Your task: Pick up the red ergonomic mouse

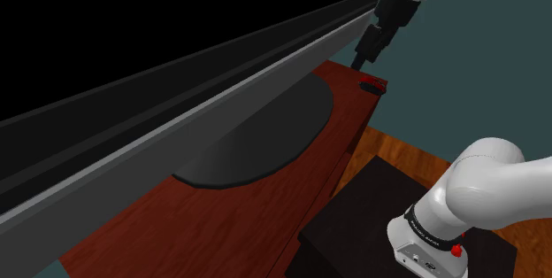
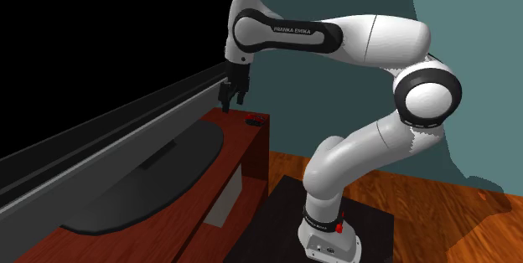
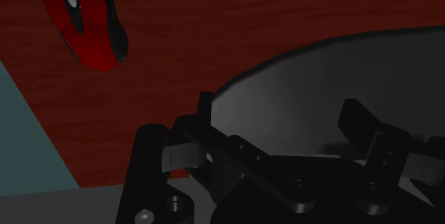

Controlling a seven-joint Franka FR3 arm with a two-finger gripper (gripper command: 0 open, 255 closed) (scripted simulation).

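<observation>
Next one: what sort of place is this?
Probably a home desk or media corner: a large dark screen on an oval base, standing on a reddish-brown desk, with a red mouse near its corner.

Dim, evenly sharp renders, the reddish desk (image 1: 256, 223) still showing its wood grain.

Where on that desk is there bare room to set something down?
Widest bare wood on the desk: the shoulder view's lower left, beyond the dark oval base. A narrower strip runs between base and desk edge. Crowded: the far corner, with the red mouse and the open tool nearby.
</observation>
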